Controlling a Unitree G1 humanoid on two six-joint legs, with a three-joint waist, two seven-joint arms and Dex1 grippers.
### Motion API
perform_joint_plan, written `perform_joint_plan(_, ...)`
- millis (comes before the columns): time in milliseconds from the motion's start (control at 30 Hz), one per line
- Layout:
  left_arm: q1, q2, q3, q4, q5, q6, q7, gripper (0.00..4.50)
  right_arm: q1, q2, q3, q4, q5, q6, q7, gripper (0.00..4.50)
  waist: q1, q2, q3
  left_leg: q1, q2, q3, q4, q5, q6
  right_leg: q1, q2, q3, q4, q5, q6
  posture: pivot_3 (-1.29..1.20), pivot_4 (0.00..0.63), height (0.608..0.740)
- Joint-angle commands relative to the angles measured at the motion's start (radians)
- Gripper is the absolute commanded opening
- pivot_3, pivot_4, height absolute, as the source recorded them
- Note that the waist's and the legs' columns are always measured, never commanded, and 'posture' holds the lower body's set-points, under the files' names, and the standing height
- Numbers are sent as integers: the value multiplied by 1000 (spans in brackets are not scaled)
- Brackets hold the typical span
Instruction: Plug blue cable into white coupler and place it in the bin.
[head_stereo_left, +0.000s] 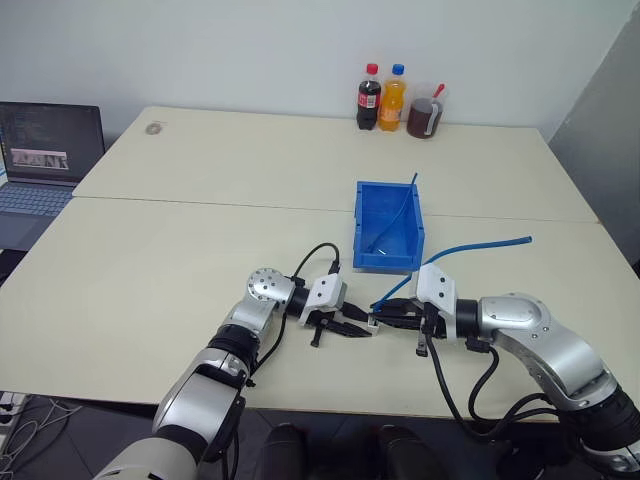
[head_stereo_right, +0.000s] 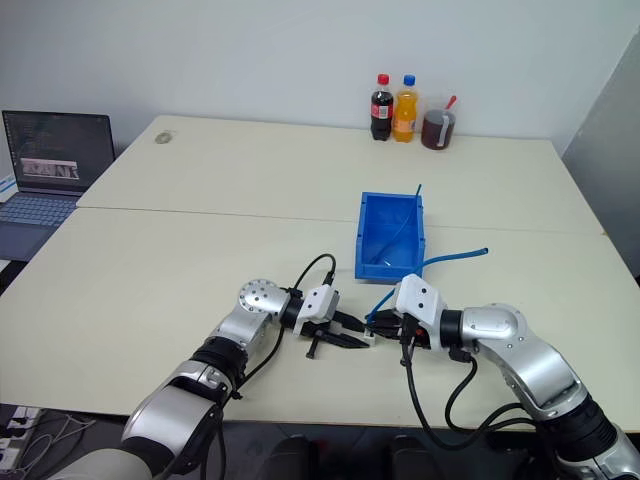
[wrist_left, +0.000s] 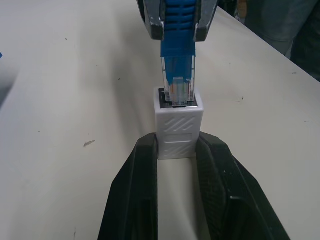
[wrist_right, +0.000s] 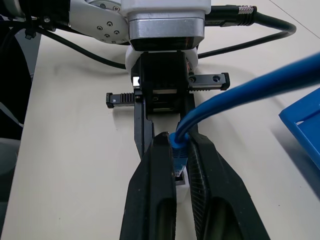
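- Claw on the left (wrist_left: 177, 150) is clamped on the white coupler (wrist_left: 178, 126), socket facing the other arm; claw on the right (wrist_right: 181, 150) is pinched narrow on the boot of the blue cable (wrist_right: 260, 85), just behind its clear plug (wrist_left: 178, 85).
- Both meet low over the table (head_stereo_left: 180, 250), just in front of the bin (head_stereo_left: 388, 222); the plug's tip sits at the socket mouth and looks only partly entered.
- Risk: a slight tilt between plug and socket would jam the plug on the rim rather than seat it.
- Risk: pushing hard could slide the coupler back between the left fingers (wrist_left: 132, 200), since only its rear end is held.
- Risk: the cable's long free run trails beside the bin and could snag its wall, or hang outside when dropped in.
- A shorter blue cable (head_stereo_left: 398, 215) already lies in the bin.
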Motion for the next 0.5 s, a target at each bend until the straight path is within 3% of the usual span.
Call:
perform_joint_plan(33, 30, 1, -9, -16, 2, 15, -9, 760, 0, -16, -24, -8, -14, 8, 19, 107, 0, 0, 0, 0, 0, 0, 0, 0, 0, 0, 0, 0, 0, 0, 0, 0, 150, 740)
perform_joint_plan(500, 42, 12, -6, -48, -2, 34, -1, 760, 23, 10, 27, 12, -93, -17, -1, 107, 0, 0, 0, 0, 0, 0, 0, 0, 0, 0, 0, 0, 0, 0, 0, 0, 150, 740)
